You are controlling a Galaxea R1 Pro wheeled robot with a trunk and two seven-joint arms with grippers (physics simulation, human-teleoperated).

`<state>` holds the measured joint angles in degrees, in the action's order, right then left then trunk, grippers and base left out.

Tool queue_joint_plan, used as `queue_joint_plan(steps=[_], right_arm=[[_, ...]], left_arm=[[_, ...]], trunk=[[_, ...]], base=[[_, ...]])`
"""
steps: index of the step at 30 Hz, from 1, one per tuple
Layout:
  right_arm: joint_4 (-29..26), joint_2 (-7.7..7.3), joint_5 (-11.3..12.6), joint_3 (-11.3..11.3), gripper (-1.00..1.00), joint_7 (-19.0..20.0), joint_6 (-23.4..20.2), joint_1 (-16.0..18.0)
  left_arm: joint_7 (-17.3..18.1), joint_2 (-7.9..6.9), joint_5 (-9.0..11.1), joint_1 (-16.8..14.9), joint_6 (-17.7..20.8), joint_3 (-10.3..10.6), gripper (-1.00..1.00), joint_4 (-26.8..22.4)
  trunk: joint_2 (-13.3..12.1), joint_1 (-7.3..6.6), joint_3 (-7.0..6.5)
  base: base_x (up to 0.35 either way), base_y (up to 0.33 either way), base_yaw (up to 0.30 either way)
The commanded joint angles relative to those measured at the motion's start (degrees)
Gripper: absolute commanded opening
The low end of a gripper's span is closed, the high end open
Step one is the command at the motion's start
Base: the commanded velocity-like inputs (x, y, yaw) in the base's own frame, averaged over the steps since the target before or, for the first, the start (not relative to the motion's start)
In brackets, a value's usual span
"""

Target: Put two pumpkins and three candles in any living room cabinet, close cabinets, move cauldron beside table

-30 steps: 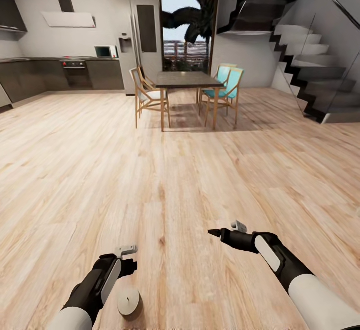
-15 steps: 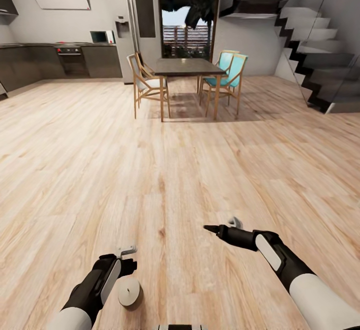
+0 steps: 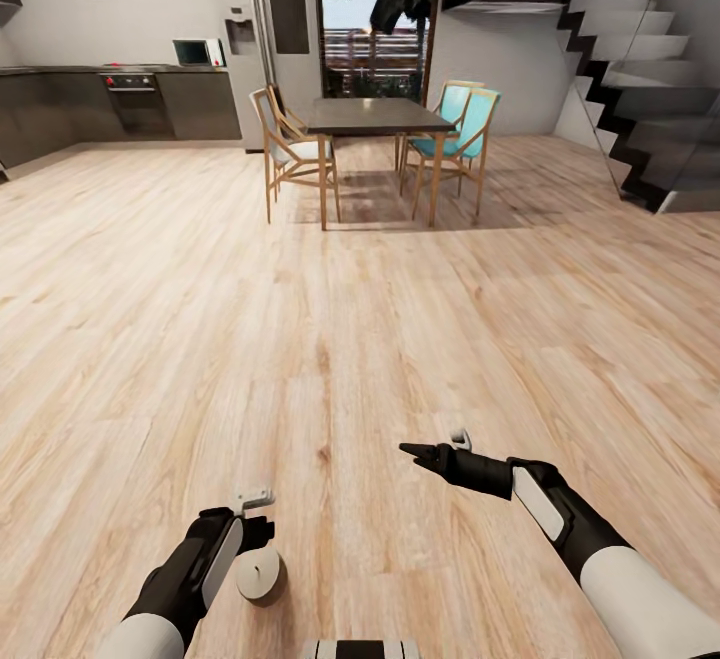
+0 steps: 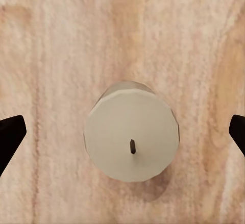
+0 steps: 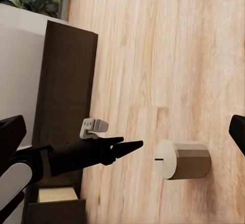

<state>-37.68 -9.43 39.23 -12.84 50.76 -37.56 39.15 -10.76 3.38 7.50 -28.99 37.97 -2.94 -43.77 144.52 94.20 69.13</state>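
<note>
Left pincer point(image 4: 122, 132) gaped wide directly over the short pale cylindrical candle point(image 4: 131, 137); an off-centre descent risked tipping it. Right pincer's point(image 3: 418, 453) state: open and empty.

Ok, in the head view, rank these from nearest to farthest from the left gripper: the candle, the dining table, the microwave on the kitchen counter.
1. candle: on the floor right beside the left gripper, toward the robot.
2. dining table: mid-room, ahead and to the right, with chairs around it.
3. microwave: on the kitchen counter by the far wall, ahead and slightly left.
</note>
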Motion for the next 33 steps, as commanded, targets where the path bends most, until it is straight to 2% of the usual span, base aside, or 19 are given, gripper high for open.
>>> queue_joint_plan(steps=[1, 8, 13, 18, 23, 28, 33], right_arm=[[0.01, -0.06, 0.47, -0.19, 1.0, -0.05, -0.38, 0.04], [0.06, 0.21, 0.42, -0.24, 1.0, 0.03, -0.33, 0.02], [0.02, 0.26, 0.44, -0.23, 1.0, 0.14, -0.37, 0.04], [-2.64, 0.0, 0.5, -0.3, 1.0, 1.75, -1.65, -0.01], [-9.66, 0.24, 0.35, -0.27, 1.0, 2.04, -5.36, -0.01], [-11.37, 0.28, 0.36, -0.31, 1.0, 2.02, -6.18, 0.0], [-11.65, 0.29, 0.34, -0.34, 1.0, 1.98, -6.35, 0.02]], left_arm=[[-0.4, 0.05, 0.6, -0.01, 0.2, -0.14, 1.0, -0.08], [-0.4, -0.06, 0.55, -0.01, -0.3, -0.13, 1.0, -0.08], [-0.4, -0.15, 0.59, -0.01, -3.75, 0.02, 1.0, -0.08], [-0.4, -0.17, 0.54, -0.01, -4.65, 0.04, 1.0, -0.08], [-0.4, -0.19, 0.51, -0.01, -4.81, 0.04, 1.0, -0.08], [-0.4, -0.09, 0.5, -0.01, -4.9, 0.04, 1.0, -0.08], [-0.4, -0.12, 0.54, -0.01, -4.92, 0.04, 1.0, -0.08]], trunk=[[0.02, -0.01, 0.05], [0.11, 0.17, 1.6], [0.18, 0.3, 2.71], [0.25, 0.43, 3.81], [0.25, 0.43, 3.81], [0.25, 0.43, 3.81], [0.31, 0.56, 4.92]], base=[[0.0, 0.0, 0.0], [0.0, 0.0, 0.0], [0.0, 0.0, 0.0], [0.0, 0.0, 0.0], [0.0, 0.0, 0.0], [0.0, 0.0, 0.0], [0.0, 0.0, 0.0]])
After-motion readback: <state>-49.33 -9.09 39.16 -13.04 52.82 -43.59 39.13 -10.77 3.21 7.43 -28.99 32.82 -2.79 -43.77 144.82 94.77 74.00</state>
